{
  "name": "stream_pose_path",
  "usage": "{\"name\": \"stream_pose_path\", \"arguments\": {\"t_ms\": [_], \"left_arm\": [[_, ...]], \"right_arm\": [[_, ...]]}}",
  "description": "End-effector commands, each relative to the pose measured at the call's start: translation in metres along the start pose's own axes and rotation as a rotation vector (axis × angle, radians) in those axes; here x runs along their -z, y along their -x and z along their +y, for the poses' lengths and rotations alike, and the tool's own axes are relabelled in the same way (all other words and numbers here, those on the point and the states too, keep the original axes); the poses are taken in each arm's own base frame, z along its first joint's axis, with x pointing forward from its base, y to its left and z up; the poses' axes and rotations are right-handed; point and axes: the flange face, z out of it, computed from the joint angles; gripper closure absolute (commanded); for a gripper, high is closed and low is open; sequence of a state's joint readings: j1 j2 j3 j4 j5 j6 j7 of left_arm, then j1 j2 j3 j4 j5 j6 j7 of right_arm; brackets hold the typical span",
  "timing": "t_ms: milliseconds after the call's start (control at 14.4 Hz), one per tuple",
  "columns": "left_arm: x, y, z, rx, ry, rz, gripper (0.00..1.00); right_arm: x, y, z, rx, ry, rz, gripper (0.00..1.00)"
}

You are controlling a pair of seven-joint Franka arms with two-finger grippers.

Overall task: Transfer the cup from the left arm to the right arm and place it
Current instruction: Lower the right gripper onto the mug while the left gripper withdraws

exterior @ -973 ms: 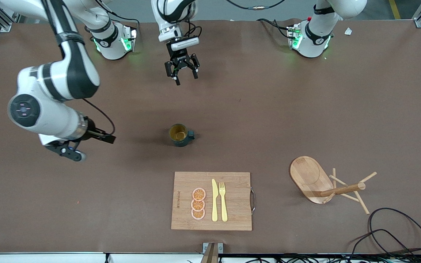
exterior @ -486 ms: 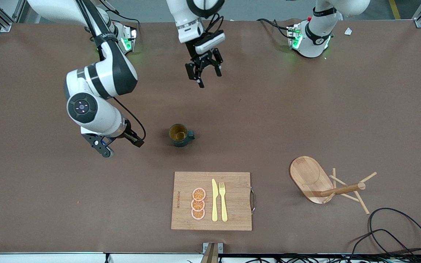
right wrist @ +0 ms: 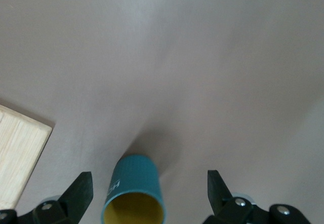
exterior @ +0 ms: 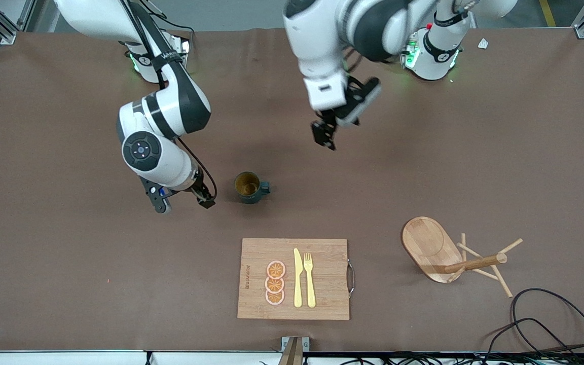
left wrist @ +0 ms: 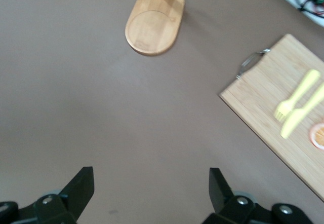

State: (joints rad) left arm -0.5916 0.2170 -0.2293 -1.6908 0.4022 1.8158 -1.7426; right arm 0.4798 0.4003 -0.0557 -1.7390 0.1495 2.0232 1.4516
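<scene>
1 cup (exterior: 249, 187) (lettering unreadable), ungripped.

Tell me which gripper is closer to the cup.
The right gripper, open beside the cup well above the table. The left gripper, also open, is over bare table, farther off.

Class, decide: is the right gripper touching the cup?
Apart. The right wrist view shows the cup between the open jaws of the right gripper, with bare table to the right.

We see the cup (exterior: 250, 187) (right wrist: 133, 194) — dark teal, smooth-sided, tan-yellow inside — upright on the brown table. Its loop handle points toward the left arm's end. No gripper holds it.
</scene>
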Motion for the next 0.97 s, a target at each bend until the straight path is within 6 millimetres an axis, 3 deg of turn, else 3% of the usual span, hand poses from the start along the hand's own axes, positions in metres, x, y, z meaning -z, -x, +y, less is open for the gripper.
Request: {"name": "stream_pose_path", "arguments": {"t_ms": [0, 208, 417, 556, 695, 903], "left_arm": [[-0.003, -0.086, -0.002, -0.050, -0.011, -0.103, 0.00], [-0.015, -0.172, -0.020, -0.118, -0.012, -0.194, 0.00], [-0.017, -0.240, -0.040, -0.239, 0.008, -0.192, 0.00], [-0.013, -0.285, -0.055, -0.305, 0.038, -0.176, 0.00], [-0.015, -0.331, -0.075, -0.376, 0.059, -0.160, 0.00], [-0.023, -0.367, -0.096, -0.516, 0.067, -0.153, 0.00]], "right_arm": [[-0.022, 0.025, 0.003, -0.111, -0.022, -0.012, 0.00], [-0.046, 0.052, 0.003, -0.191, -0.034, -0.001, 0.00], [-0.063, 0.072, 0.008, -0.225, -0.012, 0.007, 0.00], [-0.080, 0.074, 0.016, -0.247, -0.007, 0.013, 0.00], [-0.094, 0.093, 0.022, -0.261, -0.019, 0.018, 0.00], [-0.101, 0.099, 0.025, -0.295, -0.036, 0.019, 0.01]]}}
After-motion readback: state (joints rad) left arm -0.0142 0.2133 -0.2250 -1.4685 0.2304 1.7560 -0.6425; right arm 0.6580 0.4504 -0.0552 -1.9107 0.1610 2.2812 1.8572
